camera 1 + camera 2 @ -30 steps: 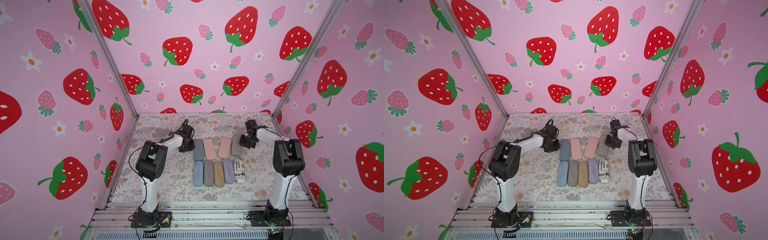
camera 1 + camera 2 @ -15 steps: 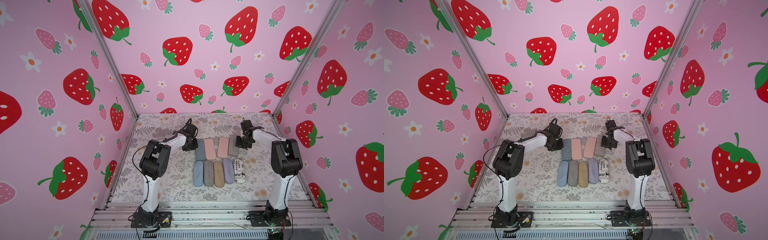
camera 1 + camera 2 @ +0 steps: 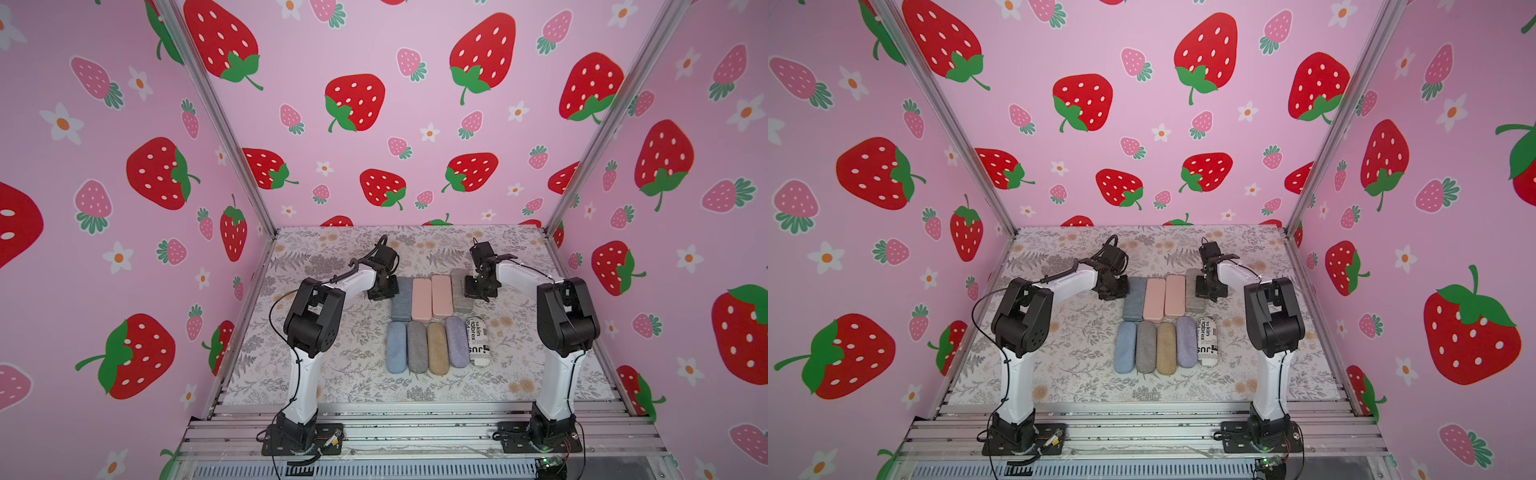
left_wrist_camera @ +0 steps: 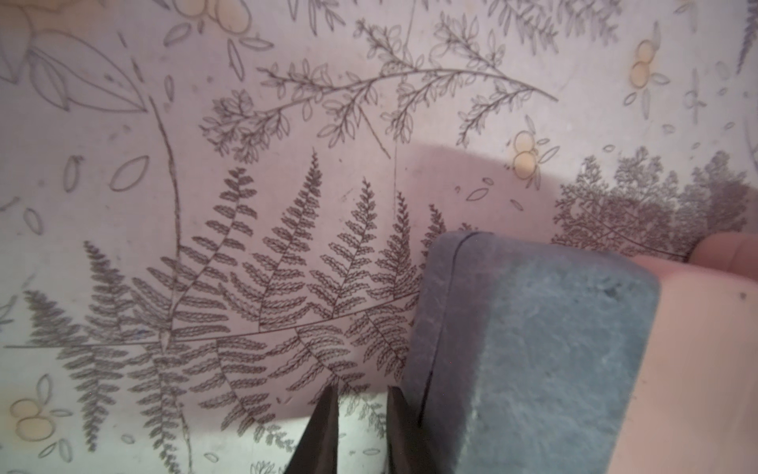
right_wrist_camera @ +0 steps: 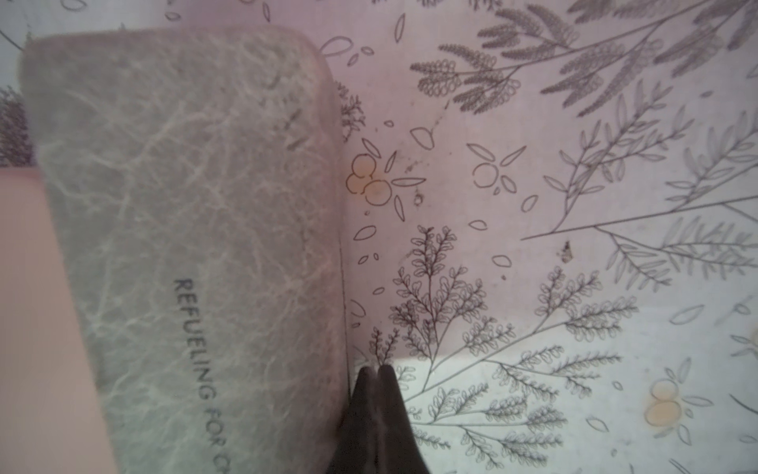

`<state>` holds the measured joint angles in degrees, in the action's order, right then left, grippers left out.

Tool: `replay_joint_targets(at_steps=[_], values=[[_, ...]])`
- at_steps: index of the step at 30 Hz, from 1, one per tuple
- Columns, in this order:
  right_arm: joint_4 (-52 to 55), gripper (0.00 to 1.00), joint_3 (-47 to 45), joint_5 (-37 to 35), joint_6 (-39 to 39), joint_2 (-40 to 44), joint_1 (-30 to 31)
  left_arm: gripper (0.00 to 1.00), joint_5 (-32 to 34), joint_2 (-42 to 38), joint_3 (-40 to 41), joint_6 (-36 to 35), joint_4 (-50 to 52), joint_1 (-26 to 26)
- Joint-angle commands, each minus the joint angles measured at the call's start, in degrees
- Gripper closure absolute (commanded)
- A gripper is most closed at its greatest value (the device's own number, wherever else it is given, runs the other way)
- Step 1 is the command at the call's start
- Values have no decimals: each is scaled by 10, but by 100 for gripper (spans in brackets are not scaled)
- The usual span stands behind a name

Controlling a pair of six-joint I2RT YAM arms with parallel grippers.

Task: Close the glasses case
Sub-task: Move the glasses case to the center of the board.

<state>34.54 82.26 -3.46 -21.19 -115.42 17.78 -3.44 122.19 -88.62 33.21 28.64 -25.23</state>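
As both hold nothing, left gripper [image 4: 361,392] narrowly parted beside blue case [image 4: 533,349], right gripper [image 5: 375,371] closed.

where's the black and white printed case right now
In both top views the black and white printed case lies at the right end of the near row, beside the lavender case and just in front of the grey case.

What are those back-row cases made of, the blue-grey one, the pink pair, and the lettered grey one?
Blue-grey case: seemingly felt or suede-like fabric; matte, faintly mottled surface.
Pink cases: probably plastic or faux leather; smooth, even, no weave.
Grey case: perhaps fibrous felt or textured covering; pale veining, printed lettering.
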Motion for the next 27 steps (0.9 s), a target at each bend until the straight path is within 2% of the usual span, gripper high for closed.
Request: replay_joint_targets(at_steps=[1, 20, 27], values=[[5, 97, -7, 21, 4, -2, 17, 78, -16, 22, -17, 4, 17, -13], [15, 97, 10, 15, 32, -5, 53, 77, -13, 1, 25, 20, -3, -16], [31, 96, 2, -65, 3, 15, 52, 77, 3, -23, 48, 21, -8, -12]])
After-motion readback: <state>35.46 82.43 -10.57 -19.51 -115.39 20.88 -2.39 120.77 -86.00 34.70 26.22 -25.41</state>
